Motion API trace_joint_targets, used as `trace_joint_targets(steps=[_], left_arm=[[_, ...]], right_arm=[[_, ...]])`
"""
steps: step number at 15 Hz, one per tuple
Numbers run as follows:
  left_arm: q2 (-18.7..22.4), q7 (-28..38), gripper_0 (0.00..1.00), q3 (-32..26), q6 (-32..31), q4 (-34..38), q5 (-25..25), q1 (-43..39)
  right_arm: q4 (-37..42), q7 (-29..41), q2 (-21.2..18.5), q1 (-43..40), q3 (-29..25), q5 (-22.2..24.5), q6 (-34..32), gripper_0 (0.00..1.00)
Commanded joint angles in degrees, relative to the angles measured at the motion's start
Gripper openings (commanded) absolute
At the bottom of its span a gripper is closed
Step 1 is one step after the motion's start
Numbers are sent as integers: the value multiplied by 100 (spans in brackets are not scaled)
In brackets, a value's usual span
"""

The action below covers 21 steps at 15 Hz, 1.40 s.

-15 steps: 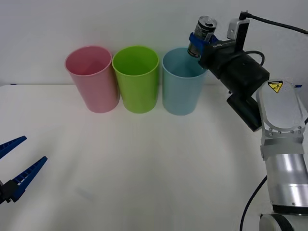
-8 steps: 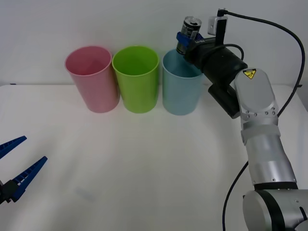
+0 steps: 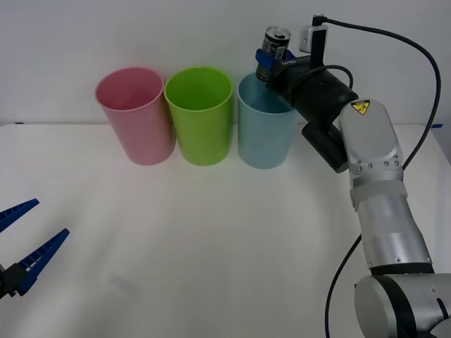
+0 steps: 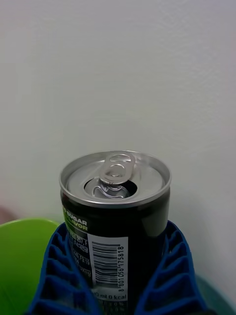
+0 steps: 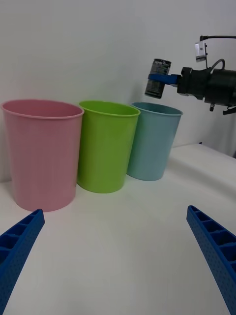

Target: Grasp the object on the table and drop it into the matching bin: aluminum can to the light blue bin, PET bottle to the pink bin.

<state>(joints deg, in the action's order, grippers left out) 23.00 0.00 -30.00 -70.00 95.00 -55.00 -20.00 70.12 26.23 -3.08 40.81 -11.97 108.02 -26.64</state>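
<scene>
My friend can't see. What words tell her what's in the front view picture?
The right gripper holds a small aluminum can above the light blue bin. A lime green bin and pink bin stand beside it on the white table; the open left gripper waits nearby.

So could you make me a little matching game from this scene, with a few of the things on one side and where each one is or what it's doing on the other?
Things:
1. aluminum can
2. pink bin
3. light blue bin
4. left gripper

Places or states:
A. open and empty, well above the table's near left part
B. leftmost of the three bins in the front view
C. held in the air by the right gripper
D. directly below the raised can, next to the lime green bin

Pairs: 1-C, 2-B, 3-D, 4-A
</scene>
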Motion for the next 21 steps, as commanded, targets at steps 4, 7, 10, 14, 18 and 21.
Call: trace_joint_targets(steps=[4,7,10,14,18,21], left_arm=[[0,0,100,0,0,0,0,0],[0,0,100,0,0,0,0,0],[0,0,100,0,0,0,0,0],[0,0,100,0,0,0,0,0],[0,0,100,0,0,0,0,0],[0,0,100,0,0,0,0,0]], right_arm=[[2,-101,0,-3,-25,-9,-8,100],[2,-127,-9,-3,-25,-36,-8,100],[11,-145,-9,-3,-34,-80,-16,100],[266,-171,-9,-143,-51,-124,-192,100],[872,-171,-70,-635,-16,-212,-544,100],[1417,-127,-237,-1075,168,-396,-640,100]])
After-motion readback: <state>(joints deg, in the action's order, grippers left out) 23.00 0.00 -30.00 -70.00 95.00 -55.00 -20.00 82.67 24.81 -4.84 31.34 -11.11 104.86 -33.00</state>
